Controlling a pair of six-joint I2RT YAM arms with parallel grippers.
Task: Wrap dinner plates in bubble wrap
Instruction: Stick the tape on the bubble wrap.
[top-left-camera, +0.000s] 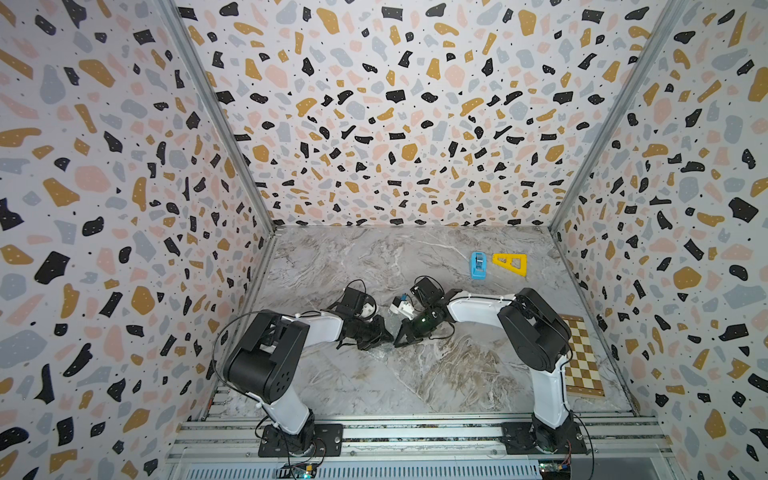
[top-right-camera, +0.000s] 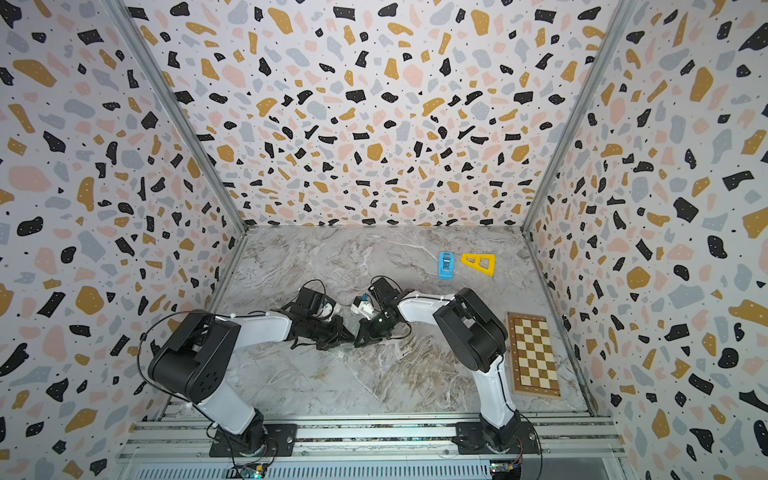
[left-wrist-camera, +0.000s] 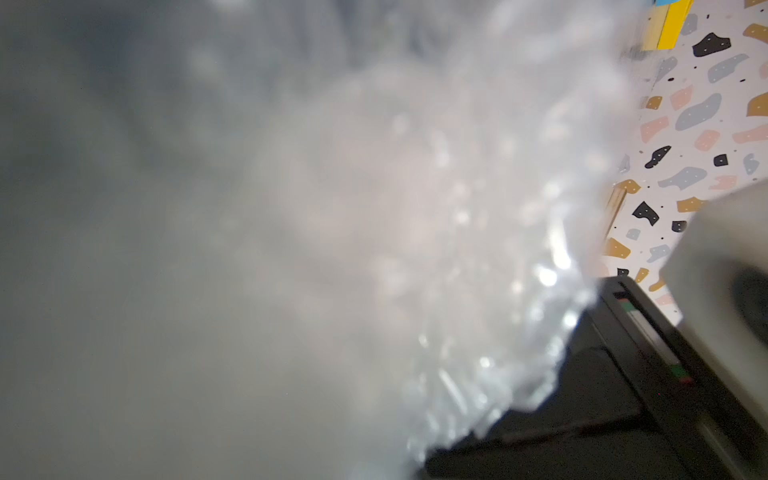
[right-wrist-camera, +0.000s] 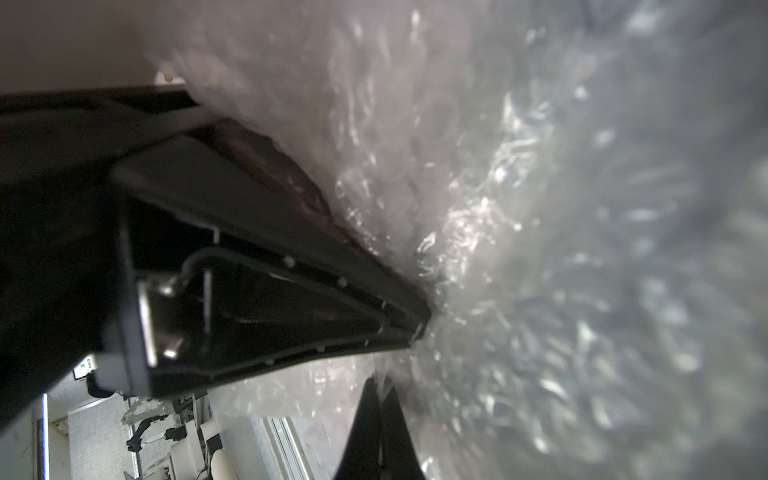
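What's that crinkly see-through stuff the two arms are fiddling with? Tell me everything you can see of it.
The bubble wrap is a clear, glossy plastic sheet covered in small bubbles, crumpled and catching bright glints. It fills both wrist views, bunched close to the cameras. The right gripper is shut on a fold of it. In both top views it almost vanishes against the marble table.

In both top views the left hand (top-left-camera: 386, 336) and right hand (top-left-camera: 398, 341) meet tip to tip at mid-worktop (top-left-camera: 332, 257), with bubble wrap (right-wrist-camera: 540, 208) against their tips. To the upper right, a tape dispenser (top-left-camera: 478, 264) lies just left of a set square (top-left-camera: 512, 263). The chessboard (top-left-camera: 586, 361) lies along the right edge.
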